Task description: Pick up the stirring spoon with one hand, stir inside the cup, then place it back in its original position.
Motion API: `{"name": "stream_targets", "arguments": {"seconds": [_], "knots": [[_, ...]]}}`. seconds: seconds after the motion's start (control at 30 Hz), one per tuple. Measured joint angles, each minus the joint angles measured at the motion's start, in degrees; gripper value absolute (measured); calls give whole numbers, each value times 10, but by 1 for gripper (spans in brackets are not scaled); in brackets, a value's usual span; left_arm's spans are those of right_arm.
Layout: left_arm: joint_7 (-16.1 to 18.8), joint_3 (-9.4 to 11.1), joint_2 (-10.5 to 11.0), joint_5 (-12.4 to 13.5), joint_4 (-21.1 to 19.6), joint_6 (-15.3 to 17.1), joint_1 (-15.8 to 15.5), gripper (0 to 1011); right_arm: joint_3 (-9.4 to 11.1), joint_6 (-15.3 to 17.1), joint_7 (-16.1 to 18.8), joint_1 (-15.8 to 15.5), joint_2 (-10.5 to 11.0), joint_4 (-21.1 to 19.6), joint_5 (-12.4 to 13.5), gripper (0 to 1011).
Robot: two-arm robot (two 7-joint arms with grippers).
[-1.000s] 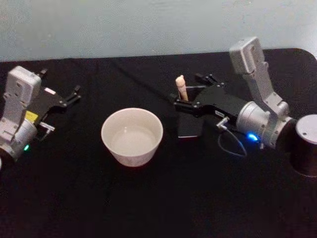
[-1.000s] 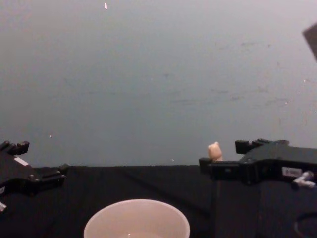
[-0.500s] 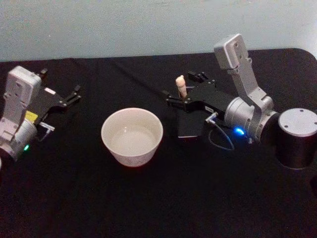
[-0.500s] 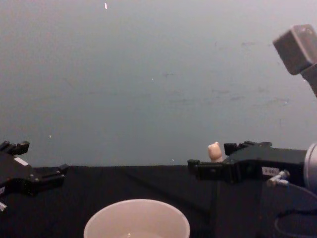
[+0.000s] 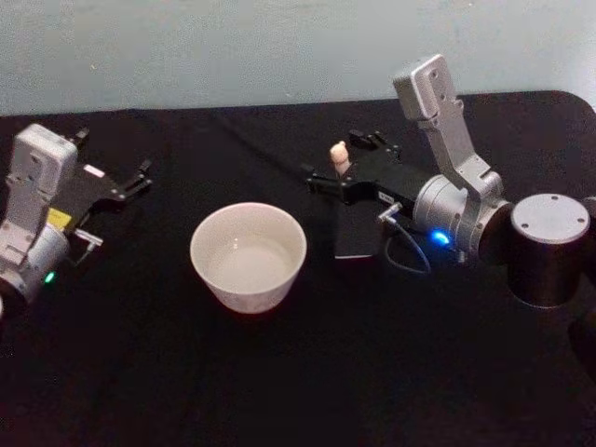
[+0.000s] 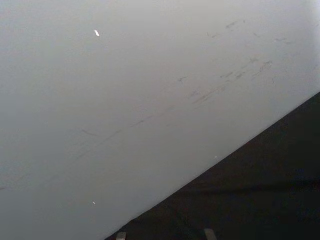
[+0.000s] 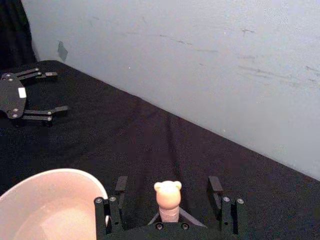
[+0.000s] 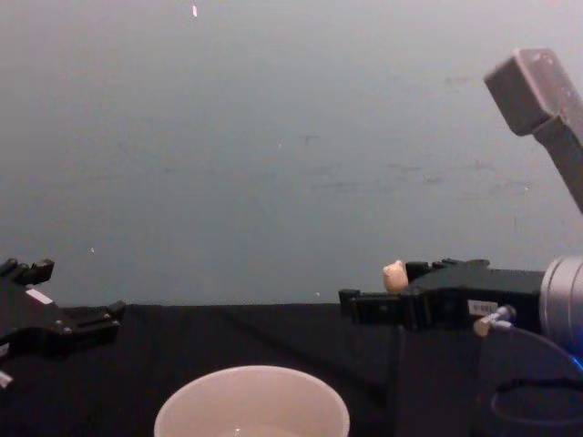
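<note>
Fingers (image 7: pixel 120 187) of the right gripper (image 7: pixel 167 180) stand spread either side of the stirring spoon (image 5: pixel 340 155), untouched and upright in its dark holder (image 5: pixel 357 240) on the table (image 5: pixel 279 372). An off-centre squeeze could tilt or jam it. The cup (image 5: pixel 249 256) sits near, leftward; the left gripper (image 5: pixel 112 158) idles, fingers parted, well apart.

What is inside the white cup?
The cup shows only its pale inner wall and bottom. Its near inner side is hidden by the rim; clear liquid cannot be ruled out.
</note>
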Motion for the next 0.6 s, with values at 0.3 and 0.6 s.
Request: {"name": "stream_targets", "arguments": {"seconds": [0.3, 0.6], "knots": [[0, 0, 0, 0, 0, 0, 0, 1001, 4, 3, 5, 0, -3, 1, -4, 1002], [0, 0, 0, 0, 0, 0, 0, 1001, 3, 3, 4, 0, -3, 1, -4, 978]]}}
